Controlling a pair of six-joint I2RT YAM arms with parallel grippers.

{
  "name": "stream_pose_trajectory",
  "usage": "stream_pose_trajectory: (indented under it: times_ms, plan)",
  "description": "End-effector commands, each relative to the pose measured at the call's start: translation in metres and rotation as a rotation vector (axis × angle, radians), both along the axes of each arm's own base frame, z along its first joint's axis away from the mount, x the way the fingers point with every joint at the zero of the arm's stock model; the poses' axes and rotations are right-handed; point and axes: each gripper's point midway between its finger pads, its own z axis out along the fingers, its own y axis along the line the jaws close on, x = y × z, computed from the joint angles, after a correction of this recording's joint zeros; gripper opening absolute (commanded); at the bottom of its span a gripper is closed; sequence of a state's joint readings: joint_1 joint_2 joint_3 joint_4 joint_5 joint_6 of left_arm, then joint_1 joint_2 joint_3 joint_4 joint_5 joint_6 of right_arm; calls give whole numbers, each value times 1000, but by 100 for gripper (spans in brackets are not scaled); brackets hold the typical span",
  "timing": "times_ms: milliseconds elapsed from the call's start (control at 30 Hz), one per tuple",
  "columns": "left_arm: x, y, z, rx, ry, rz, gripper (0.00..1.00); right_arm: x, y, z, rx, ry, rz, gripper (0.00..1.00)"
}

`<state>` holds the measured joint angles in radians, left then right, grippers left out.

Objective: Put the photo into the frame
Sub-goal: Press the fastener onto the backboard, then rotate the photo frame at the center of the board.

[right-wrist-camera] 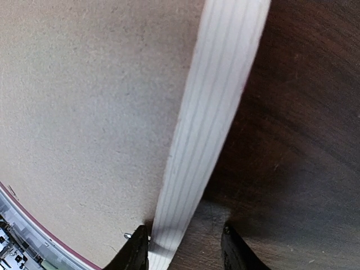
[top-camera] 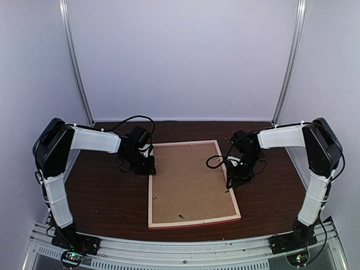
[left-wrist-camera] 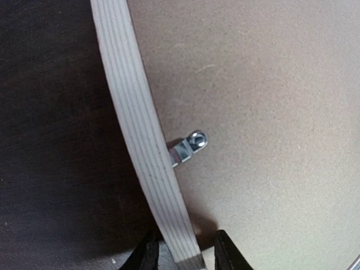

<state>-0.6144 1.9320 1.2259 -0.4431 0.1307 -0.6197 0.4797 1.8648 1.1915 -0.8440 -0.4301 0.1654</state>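
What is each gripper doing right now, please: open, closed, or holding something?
Left gripper: open, jaws astride the frame at its left rail, not clamping it.
Right gripper: open, astride the right rail, with a gap showing beside it.

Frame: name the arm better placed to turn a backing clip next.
Left, probably: the left gripper straddles the frame rail with a metal clip just ahead; no clip shows clearly ahead of the right gripper.

No text, label, brand or number can be read anywhere. The frame (top-camera: 194, 221), the brown backing board (top-camera: 191, 183) and the dark surface (top-camera: 107, 191) are all unmarked.
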Motion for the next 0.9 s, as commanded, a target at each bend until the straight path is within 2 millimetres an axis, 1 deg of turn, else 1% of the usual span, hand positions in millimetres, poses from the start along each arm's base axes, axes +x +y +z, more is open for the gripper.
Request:
stream_pose_trajectory:
  times_ms: [0,100,200,333,500,600,700,800,867]
  plan:
    - [-2,-3,-6,19,4,-21,38,9,-1,-3,-3,-9,-45,43]
    - [-1,-3,-2,19,-5,-21,44,15,-1,-3,-7,-22,-61,43]
    - [0,-3,2,17,-13,-23,48,19,1,-4,-6,-27,-70,40]
    - [1,-3,5,21,-20,-29,58,25,0,-7,-23,-43,-54,30]
    - [8,-2,17,20,-66,-53,72,34,-6,-10,-65,-71,-3,19]
    - [15,-1,26,36,-93,-100,78,44,-11,-9,-83,-96,31,12]
    - [21,0,35,69,-126,-165,85,59,-14,-7,-92,-130,64,8]
    - [30,6,44,91,-164,-192,91,73,-12,-2,-89,-165,114,5]
    - [36,11,48,99,-186,-205,97,83,-9,2,-80,-192,146,3]
